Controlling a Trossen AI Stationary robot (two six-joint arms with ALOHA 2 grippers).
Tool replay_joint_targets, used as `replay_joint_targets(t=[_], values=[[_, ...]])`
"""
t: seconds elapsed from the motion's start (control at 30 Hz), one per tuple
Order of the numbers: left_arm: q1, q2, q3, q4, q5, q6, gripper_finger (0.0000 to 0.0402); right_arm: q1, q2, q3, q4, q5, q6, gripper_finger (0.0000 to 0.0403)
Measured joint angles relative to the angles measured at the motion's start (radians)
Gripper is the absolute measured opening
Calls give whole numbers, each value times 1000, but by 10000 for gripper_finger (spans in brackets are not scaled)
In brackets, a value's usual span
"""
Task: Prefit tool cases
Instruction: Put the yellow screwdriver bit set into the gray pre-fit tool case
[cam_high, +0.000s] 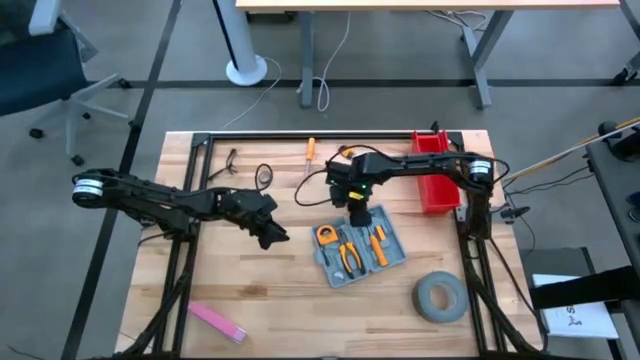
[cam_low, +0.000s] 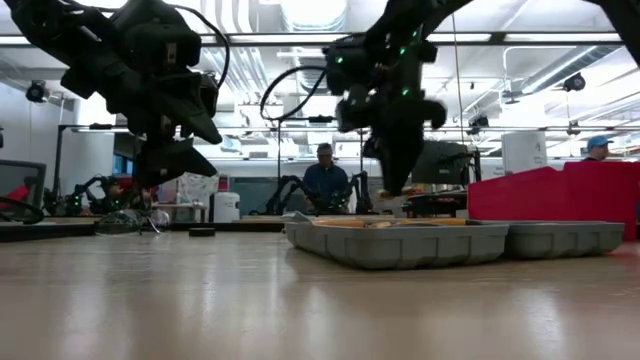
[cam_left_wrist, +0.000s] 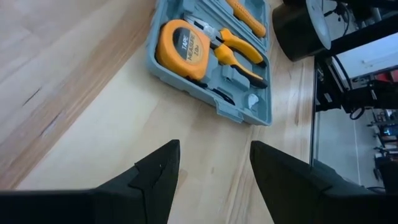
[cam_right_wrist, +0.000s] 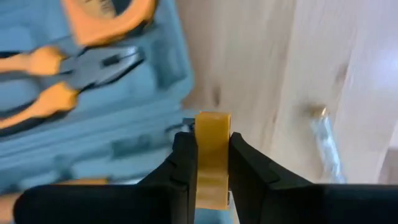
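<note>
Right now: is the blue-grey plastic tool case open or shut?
Open. The blue-grey plastic tool case lies flat on the table, its recesses exposed with the orange tape measure and orange-handled pliers seated inside.

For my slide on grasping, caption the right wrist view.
Right gripper jaws clamp an orange-yellow tool handle above the open blue-grey tool case holding pliers.

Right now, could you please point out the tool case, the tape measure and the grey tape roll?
tool case (cam_high: 392, 262): high view, bare lower-right corner.
tape measure (cam_left_wrist: 181, 47): left wrist view, orange body.
grey tape roll (cam_high: 424, 296): high view, left side of ring.
</note>
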Motion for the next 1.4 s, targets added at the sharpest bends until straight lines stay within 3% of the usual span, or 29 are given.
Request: replay_joint_targets(t=[0.23,0.5,0.73,0.93,1.1,1.4], values=[[0,0,0,-1,0,8,204,38,-79,-29,-109,-54,153,62],[0,0,0,4,-15,95,204,112,-190,-189,-56,-59,397,55],[0,0,0,29,-167,215,204,209,-286,-365,108,-60,674,68],[0,0,0,130,-375,266,204,301,-326,-485,247,-59,901,68],[0,0,0,180,-533,302,204,356,-326,-523,266,-25,1029,53],[0,0,0,197,-544,346,204,400,-328,-530,268,24,1161,44]])
